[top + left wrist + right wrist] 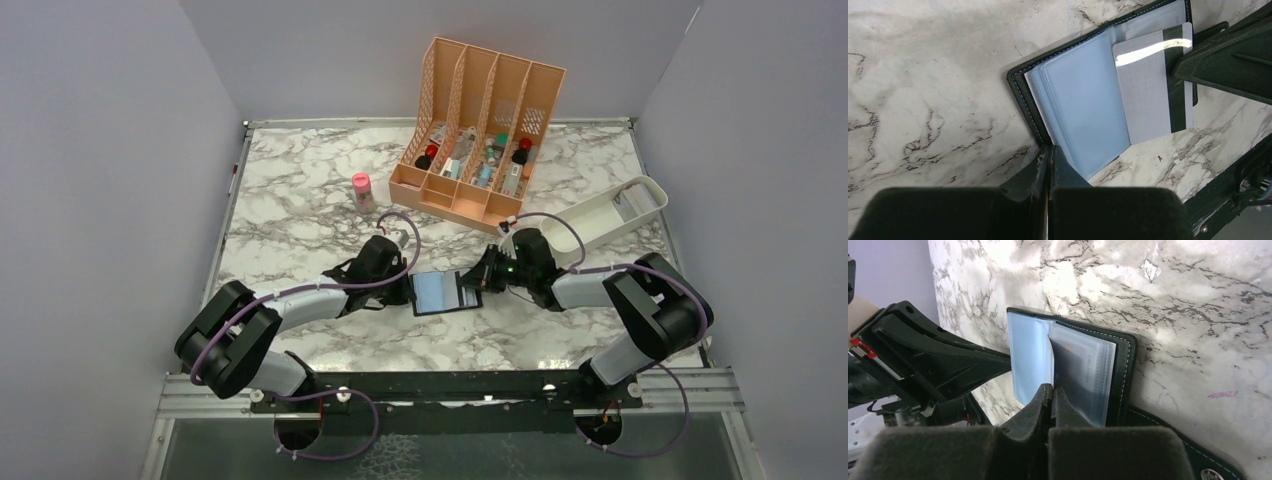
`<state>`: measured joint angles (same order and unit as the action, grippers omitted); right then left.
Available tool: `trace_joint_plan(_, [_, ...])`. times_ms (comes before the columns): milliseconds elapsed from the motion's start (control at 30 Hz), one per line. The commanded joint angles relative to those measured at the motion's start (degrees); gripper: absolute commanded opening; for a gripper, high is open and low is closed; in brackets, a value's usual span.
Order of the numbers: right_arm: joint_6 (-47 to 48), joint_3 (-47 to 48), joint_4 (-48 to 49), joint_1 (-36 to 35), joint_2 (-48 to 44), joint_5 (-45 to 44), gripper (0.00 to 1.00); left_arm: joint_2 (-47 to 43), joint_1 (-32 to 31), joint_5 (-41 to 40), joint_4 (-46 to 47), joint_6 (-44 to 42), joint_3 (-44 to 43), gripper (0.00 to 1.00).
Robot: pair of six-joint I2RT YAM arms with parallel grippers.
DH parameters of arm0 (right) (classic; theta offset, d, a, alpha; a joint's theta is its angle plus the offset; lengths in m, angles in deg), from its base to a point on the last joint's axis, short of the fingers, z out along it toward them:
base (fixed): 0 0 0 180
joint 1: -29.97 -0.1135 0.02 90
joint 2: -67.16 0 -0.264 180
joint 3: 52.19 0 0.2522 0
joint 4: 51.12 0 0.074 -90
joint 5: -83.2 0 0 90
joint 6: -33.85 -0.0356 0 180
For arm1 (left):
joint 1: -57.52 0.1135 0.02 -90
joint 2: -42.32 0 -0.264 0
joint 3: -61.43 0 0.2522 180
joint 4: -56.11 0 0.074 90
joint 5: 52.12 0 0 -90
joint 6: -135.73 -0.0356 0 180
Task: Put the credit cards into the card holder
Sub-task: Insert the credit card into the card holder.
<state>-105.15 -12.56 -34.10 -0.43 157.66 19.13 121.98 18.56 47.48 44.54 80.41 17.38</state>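
The black card holder (437,293) lies open on the marble table (300,200) between both arms, its bluish-grey sleeves showing. The left gripper (1049,159) pinches its edge. The right gripper (1050,399) clamps a grey, dark-striped credit card (1147,90) over the sleeves.

The holder (445,292) lies open on the counter (300,200), near the front and about midway across. It sits between the left gripper (408,290), which pinches its left edge, and the right gripper (470,285) at its right edge. A card (1148,90), pinched by the right gripper, lies partly over the holder's right-hand page, with one end past the holder's edge. An organiser (480,130) stands at the back, behind the holder. A bottle (362,192) stands just left of the organiser. A tray (610,212) lies to the organiser's right, behind the right gripper.
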Motion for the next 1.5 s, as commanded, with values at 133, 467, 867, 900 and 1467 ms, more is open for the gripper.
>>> trace_joint_plan(133, [2.60, 0.57, 2.24, -0.28, 0.94, -0.54, 0.01, -0.12, 0.02, 0.70, -2.44, -0.85, 1.37, 0.03])
trace_joint_plan(467, [3.14, -0.87, 7.16, -0.28, 5.16, 3.68, 0.01, 0.23, 0.02, 0.68, -2.32, -0.75, 1.20, 0.03])
trace_joint_plan(867, [1.04, -2.46, 10.21, -0.28, 7.03, 5.33, 0.01, 0.24, 0.02, 0.59, -2.47, -0.67, 0.94, 0.02])
trace_joint_plan(900, [0.51, -2.33, 11.09, -0.28, 7.53, 5.47, 0.01, 0.17, 0.02, 0.59, -2.49, -0.64, 0.93, 0.03])
trace_joint_plan(1467, [10.23, 3.13, -16.72, -1.69, -2.66, -5.67, 0.34, -1.02, 0.02, 0.62, -2.74, -0.01, 1.27, 0.03])
